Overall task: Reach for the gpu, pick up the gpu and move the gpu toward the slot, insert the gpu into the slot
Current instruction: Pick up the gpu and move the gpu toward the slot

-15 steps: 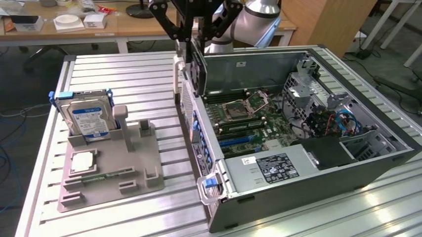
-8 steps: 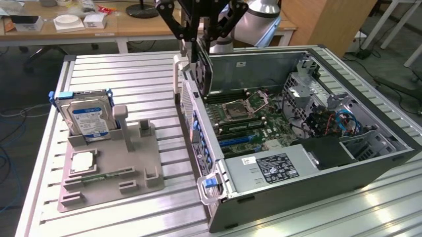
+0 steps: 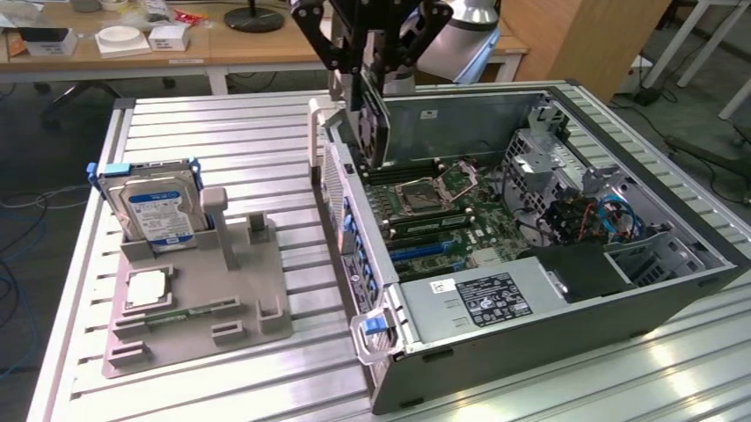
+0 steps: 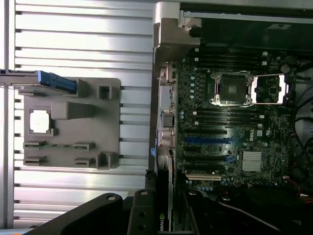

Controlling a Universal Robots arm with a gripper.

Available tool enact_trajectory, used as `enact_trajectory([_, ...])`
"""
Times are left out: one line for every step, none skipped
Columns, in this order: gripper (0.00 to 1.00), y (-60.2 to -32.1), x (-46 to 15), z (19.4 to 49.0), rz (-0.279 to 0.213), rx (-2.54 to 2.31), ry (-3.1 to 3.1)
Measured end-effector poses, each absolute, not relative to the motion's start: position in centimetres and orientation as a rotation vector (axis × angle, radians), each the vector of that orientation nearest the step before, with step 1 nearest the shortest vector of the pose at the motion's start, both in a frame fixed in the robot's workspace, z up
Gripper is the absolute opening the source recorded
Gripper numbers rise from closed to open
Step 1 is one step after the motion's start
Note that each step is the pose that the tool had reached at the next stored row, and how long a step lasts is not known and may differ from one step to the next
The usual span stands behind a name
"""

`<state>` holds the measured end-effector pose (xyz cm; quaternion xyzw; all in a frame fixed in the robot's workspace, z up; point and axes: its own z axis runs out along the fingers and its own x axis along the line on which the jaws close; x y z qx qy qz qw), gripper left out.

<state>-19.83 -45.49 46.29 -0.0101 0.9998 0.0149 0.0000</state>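
Observation:
My gripper [image 3: 373, 75] is shut on the gpu [image 3: 373, 132], a dark card with a pale metal bracket [image 3: 334, 119] along one end. The card hangs upright above the far rear corner of the open computer case [image 3: 657, 281], clear of the motherboard [image 3: 470, 233]. In the wrist view the gpu [image 4: 162, 218] is seen edge-on between the black fingers [image 4: 105, 215]. The long narrow slots, among them a blue slot [image 3: 419, 251] [image 4: 205, 140], lie on the green board on the near side of the processor socket, apart from the card.
The square metal-framed processor socket [image 3: 420, 195] [image 4: 232, 88] sits off to one side of the card. A grey fixture [image 3: 223, 299] on the exterior view's left holds a hard drive [image 3: 158, 211] and a silver chip [image 3: 147, 288]. Cables [image 3: 586, 215] and a labelled power supply [image 3: 487, 299] fill the case's nearer end.

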Motion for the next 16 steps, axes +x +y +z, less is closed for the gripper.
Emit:
enact_trajectory([0.26, -45.5, -19.8, 46.3, 0.047, -0.02, 3.141])
enact_trajectory([0.26, -45.5, -19.8, 46.3, 0.047, -0.005, 3.141])
enact_trajectory([0.26, -45.5, -19.8, 46.3, 0.047, 0.01, 3.141])
enact_trajectory([0.26, -45.5, -19.8, 46.3, 0.047, 0.025, 3.14])
enact_trajectory([0.26, -45.5, -19.7, 46.3, 0.047, 0.029, 3.14])
enact_trajectory([0.26, -45.5, -19.6, 46.3, 0.047, 0.03, 3.14])
enact_trajectory([0.26, -45.5, -19.4, 46.3, 0.047, 0.03, 3.14])
enact_trajectory([0.26, -45.5, -19.3, 46.3, 0.047, 0.03, 3.14])
enact_trajectory([0.26, -45.5, -19.2, 46.3, 0.047, 0.03, 3.14])
enact_trajectory([0.26, -45.5, -19.1, 46.3, 0.047, 0.03, 3.14])
enact_trajectory([0.26, -45.5, -18.9, 46.3, 0.047, 0.03, 3.14])
enact_trajectory([0.26, -45.5, -18.8, 46.3, 0.047, 0.03, 3.14])
enact_trajectory([0.26, -45.5, -18.7, 46.3, 0.047, 0.03, 3.14])
enact_trajectory([0.26, -45.5, -18.6, 46.3, 0.047, 0.03, 3.14])
enact_trajectory([0.26, -45.5, -18.5, 46.3, 0.047, 0.03, 3.14])
enact_trajectory([0.26, -45.5, -18.4, 46.3, 0.047, 0.03, 3.14])
